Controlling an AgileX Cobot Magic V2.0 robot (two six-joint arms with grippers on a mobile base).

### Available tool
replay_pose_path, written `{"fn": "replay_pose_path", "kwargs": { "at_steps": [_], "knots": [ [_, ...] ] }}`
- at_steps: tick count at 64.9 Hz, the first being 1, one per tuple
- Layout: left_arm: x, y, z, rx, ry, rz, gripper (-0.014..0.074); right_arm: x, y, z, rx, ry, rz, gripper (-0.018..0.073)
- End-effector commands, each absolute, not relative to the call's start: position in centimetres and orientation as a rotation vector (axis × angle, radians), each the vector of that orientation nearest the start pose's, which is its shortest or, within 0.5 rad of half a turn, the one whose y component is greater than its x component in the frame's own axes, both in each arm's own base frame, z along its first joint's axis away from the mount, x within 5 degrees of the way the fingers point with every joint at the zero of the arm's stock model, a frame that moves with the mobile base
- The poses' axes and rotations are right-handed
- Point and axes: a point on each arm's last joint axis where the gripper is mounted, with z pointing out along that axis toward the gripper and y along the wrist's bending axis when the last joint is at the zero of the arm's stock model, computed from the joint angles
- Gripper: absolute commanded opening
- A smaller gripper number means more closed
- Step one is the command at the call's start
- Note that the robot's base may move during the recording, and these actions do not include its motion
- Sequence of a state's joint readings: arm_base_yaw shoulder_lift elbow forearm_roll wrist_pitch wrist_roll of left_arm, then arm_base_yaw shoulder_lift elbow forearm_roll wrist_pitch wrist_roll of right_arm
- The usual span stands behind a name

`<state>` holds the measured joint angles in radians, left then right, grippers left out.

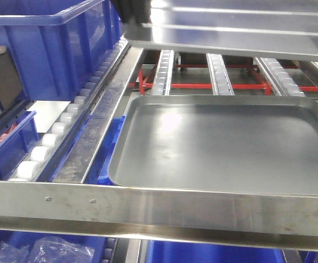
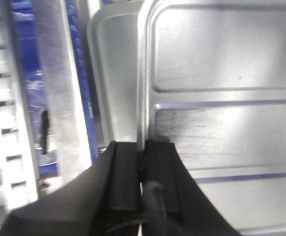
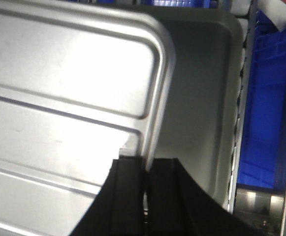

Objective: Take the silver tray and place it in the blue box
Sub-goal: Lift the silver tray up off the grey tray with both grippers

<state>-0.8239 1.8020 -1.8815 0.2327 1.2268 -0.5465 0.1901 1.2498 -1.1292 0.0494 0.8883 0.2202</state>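
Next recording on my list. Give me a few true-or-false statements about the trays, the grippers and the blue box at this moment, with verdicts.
1. The left gripper and the right gripper each clamp the rim of the silver tray. True.
2. A larger dull grey tray lies below the silver tray. True.
3. The silver tray lies inside the blue box. False: it is held in the air above the dull grey tray, outside the box.
4. The silver tray's base is perfectly smooth. False: long raised ribs run across it.
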Motion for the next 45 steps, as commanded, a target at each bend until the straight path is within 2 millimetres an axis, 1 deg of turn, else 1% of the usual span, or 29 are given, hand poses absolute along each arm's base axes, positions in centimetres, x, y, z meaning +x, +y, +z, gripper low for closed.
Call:
{"fn": "replay_pose_path", "kwargs": {
  "at_steps": [1, 9, 16, 28, 39, 45],
  "knots": [
    [26.2, -25.3, 40.8, 0.383, 2.511, -0.13, -0.0097, 24.4, 5.5, 36.4, -0.007, 2.411, 0.205, 0.0058],
    [25.3, -24.5, 40.6, 0.39, 2.532, -0.136, -0.0097, 24.2, 6.8, 36.5, -0.032, 2.402, 0.246, 0.0058],
    [24.4, -23.6, 40.1, 0.37, 2.557, -0.139, -0.0097, 24.1, 7.3, 36.5, -0.045, 2.398, 0.261, 0.0058],
    [23.5, -22.8, 39.2, 0.33, 2.55, -0.193, -0.0098, 24.2, 7.4, 36.4, -0.034, 2.397, 0.267, 0.0058],
    [23.5, -22.9, 38.3, 0.334, 2.567, -0.192, -0.0097, 24.2, 7.3, 36.4, -0.038, 2.394, 0.259, 0.0058],
    [23.5, -23.0, 38.4, 0.335, 2.557, -0.203, -0.0098, 24.2, 7.3, 36.5, -0.038, 2.393, 0.259, 0.0058]
  ]
}}
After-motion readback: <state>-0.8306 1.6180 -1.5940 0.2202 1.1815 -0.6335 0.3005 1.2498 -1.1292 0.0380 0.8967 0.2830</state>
